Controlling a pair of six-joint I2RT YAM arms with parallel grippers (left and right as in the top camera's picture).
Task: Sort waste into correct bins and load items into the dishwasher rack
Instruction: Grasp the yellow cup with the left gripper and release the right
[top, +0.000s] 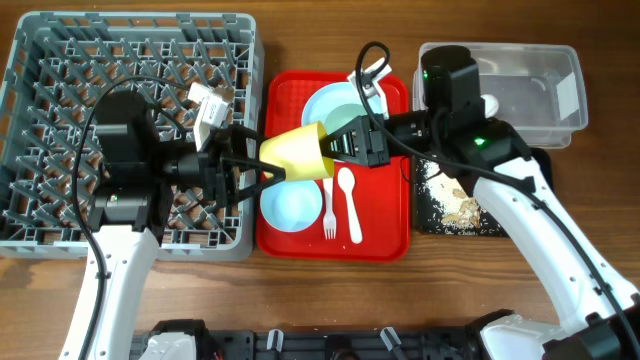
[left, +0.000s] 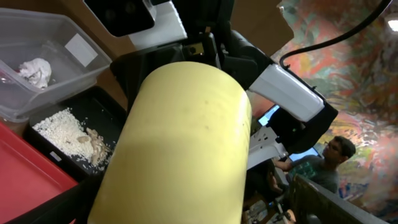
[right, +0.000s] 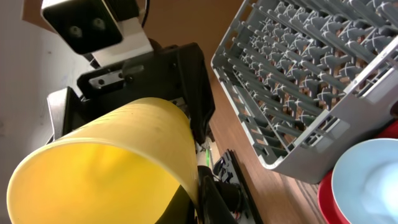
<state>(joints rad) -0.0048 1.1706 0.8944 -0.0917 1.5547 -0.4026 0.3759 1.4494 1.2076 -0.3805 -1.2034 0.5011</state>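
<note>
The small yellow cup (top: 295, 150) hangs on its side in the air between both grippers, over the left part of the red serving tray, beside the grey dishwasher rack (top: 60, 60). My right gripper (top: 326, 148) is shut on the cup's rim, one finger inside it (right: 208, 196). My left gripper (top: 266, 152) is open, a finger on either side of the cup's base. A light blue bowl (top: 291, 205), a white fork (top: 329, 207) and a spoon (top: 349, 200) lie on the red tray. The plate and second bowl (top: 330, 102) sit at its far end. The red wrapper is not in view.
The clear tub (top: 560, 70) at the back right holds the white tissue ball (top: 489, 103). The black tray (top: 438, 222) in front of it holds rice crumbs (top: 460, 208). The rack's pegs show in the right wrist view (right: 298, 74). Bare wood lies along the table's front.
</note>
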